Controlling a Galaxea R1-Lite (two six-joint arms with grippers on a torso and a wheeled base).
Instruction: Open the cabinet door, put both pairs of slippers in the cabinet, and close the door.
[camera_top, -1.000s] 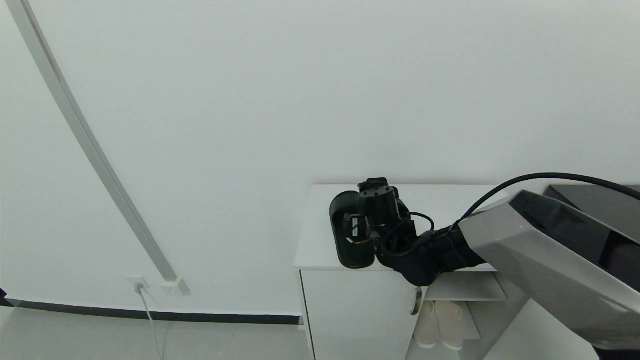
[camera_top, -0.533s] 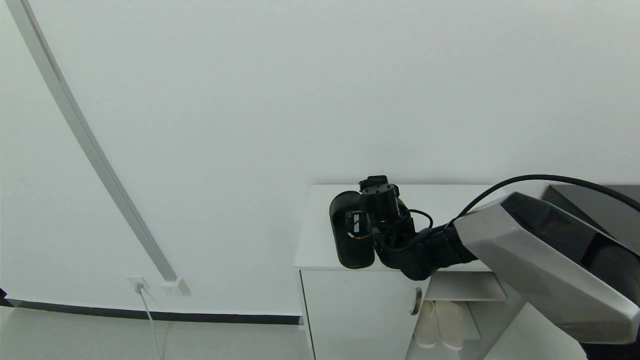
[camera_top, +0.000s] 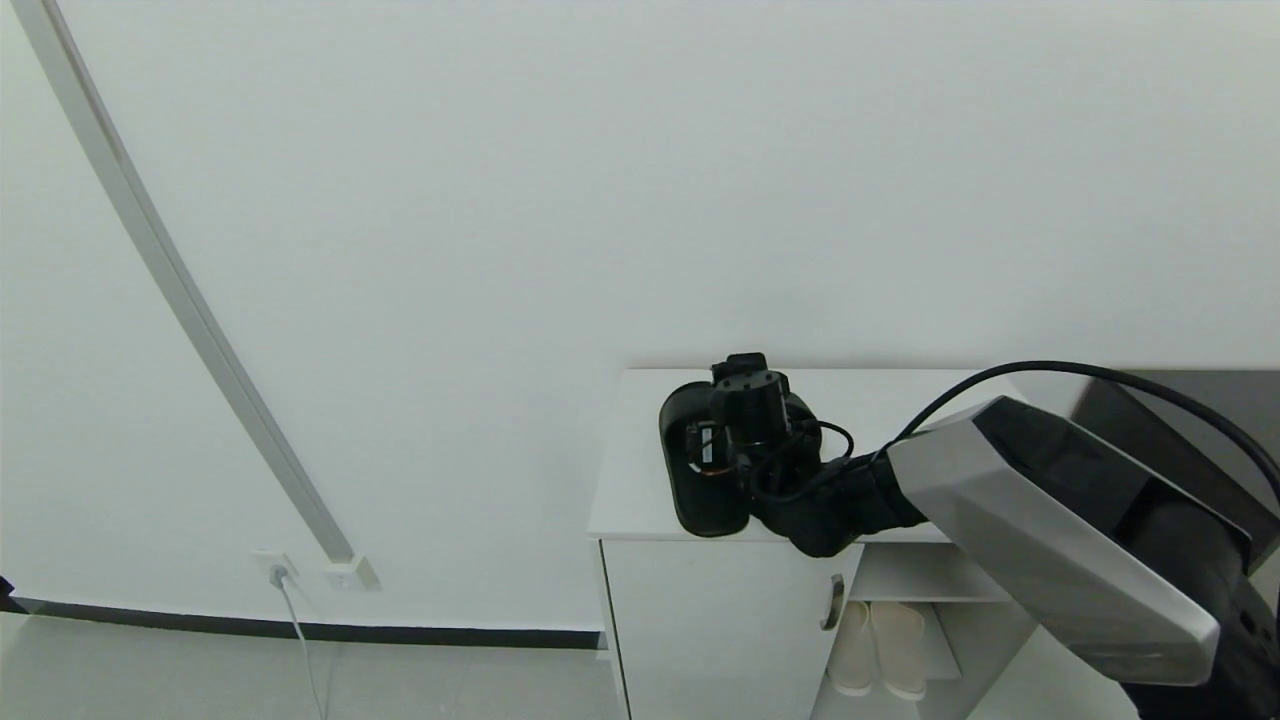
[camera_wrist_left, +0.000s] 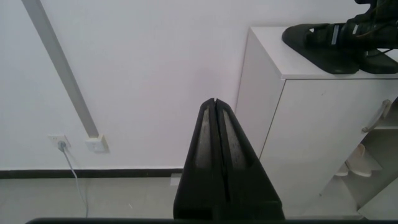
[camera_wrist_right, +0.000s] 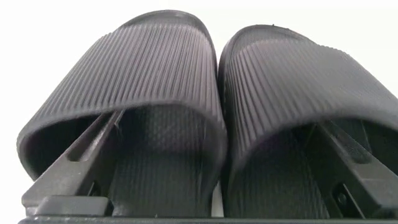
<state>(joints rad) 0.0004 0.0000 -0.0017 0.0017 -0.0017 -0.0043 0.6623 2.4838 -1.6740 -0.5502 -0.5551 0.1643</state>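
Note:
A pair of black slippers (camera_top: 700, 470) lies side by side on the top of the white cabinet (camera_top: 720, 630), near its front left corner. My right gripper (camera_top: 716, 448) is at their openings, open. One finger (camera_wrist_right: 84, 158) sits under the strap of one slipper and the other finger under the strap of the second. A white pair of slippers (camera_top: 882, 648) rests on a lower shelf in the cabinet's open right half. My left gripper (camera_wrist_left: 214, 107) is shut on nothing, low and left of the cabinet (camera_wrist_left: 311, 124).
The cabinet's left door with its handle (camera_top: 832, 602) is closed. A slanted cable duct (camera_top: 180, 290) runs down the white wall to a socket (camera_top: 275, 570) with a cord. Bare floor lies to the cabinet's left.
My right arm has shifted a little to the left, bringing the wrist closer over the black slippers. The slippers have stayed where they were.

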